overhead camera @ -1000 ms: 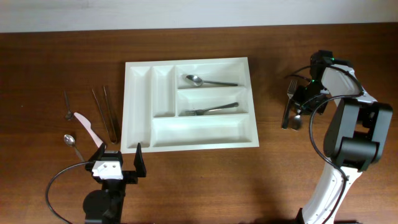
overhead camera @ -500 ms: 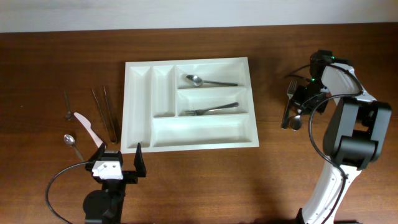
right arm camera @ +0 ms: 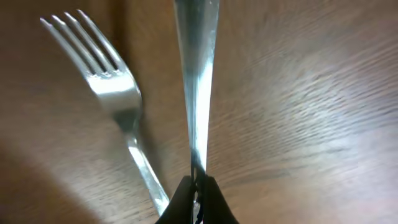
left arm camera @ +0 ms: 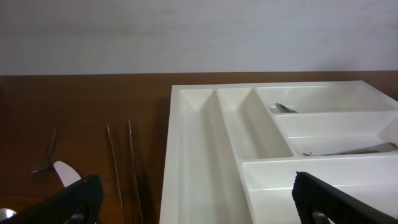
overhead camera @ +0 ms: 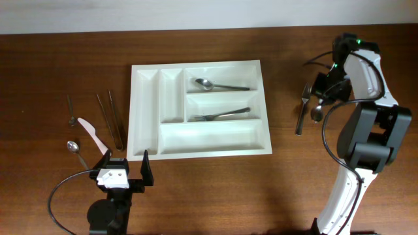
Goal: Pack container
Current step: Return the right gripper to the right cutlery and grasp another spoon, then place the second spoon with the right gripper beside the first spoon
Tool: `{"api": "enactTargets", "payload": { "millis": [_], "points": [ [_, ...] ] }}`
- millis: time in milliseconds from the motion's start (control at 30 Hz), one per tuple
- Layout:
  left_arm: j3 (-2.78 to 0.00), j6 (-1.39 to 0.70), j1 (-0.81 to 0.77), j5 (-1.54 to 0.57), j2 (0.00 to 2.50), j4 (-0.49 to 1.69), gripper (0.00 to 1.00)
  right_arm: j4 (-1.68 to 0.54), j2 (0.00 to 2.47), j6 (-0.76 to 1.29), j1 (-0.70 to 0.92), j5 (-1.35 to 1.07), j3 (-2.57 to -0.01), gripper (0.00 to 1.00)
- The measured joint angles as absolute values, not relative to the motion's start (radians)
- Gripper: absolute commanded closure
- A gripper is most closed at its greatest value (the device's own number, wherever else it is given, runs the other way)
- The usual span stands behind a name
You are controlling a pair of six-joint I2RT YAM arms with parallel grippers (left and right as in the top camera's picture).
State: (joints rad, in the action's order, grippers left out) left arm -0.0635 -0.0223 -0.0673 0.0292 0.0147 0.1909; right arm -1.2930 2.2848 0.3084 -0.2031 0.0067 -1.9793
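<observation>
1. Container point(overhead camera: 196, 66) of white plastic sat in the middle of the counter point(overhead camera: 65, 52), its two narrow compartments on the left and its three long ones on the right.
2. A spoon point(overhead camera: 219, 85) lay in the top long compartment and a fork point(overhead camera: 222, 115) in the middle one.
3. The left end effector point(overhead camera: 125, 164) hung low at the near edge of the counter, just off the container's near left corner, with its fingers spread wide and nothing between them.
4. The right end effector point(right arm camera: 196, 186) was to the right of the container, well apart from it, pinched tight on a slim metal utensil point(right arm camera: 196, 74). The wrist view showed only a narrow edge of it, so its kind could not be told.
5. A second fork point(right arm camera: 118, 99) lay on the counter just beside the held piece.
6. Left of the container lay two thin rods point(overhead camera: 111, 121), a small spoon point(overhead camera: 70, 111), a pale flat tool point(overhead camera: 93, 134) and another spoon point(overhead camera: 75, 150), all apart from the tray.
</observation>
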Motion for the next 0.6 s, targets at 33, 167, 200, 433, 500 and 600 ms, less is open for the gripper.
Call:
{"api": "enactTargets", "payload": {
  "millis": [33, 167, 200, 433, 500, 600],
  "points": [
    [-0.064, -0.022, -0.067, 0.029, 0.015, 0.191, 0.01, -1.301, 2.285, 0.3, -0.203, 0.007, -1.996, 0.96],
    [-0.064, -0.022, -0.067, 0.029, 0.015, 0.191, 0.01, -1.309, 2.285, 0.247, -0.201, -0.012, -2.033, 0.96],
    [-0.064, -0.022, -0.067, 0.029, 0.015, 0.191, 0.01, -1.309, 2.285, 0.226, -0.198, -0.028, -2.041, 0.96],
    [-0.064, -0.022, -0.067, 0.029, 0.015, 0.191, 0.01, -1.306, 2.285, 0.072, -0.12, -0.12, -2.072, 0.96],
    [-0.064, -0.022, -0.067, 0.029, 0.015, 0.191, 0.01, -1.306, 2.285, 0.023, -0.074, -0.134, -2.085, 0.96],
    [-0.064, -0.022, -0.067, 0.029, 0.015, 0.191, 0.01, -1.305, 2.285, -0.043, 0.002, -0.147, -2.106, 0.96]
  ]
}}
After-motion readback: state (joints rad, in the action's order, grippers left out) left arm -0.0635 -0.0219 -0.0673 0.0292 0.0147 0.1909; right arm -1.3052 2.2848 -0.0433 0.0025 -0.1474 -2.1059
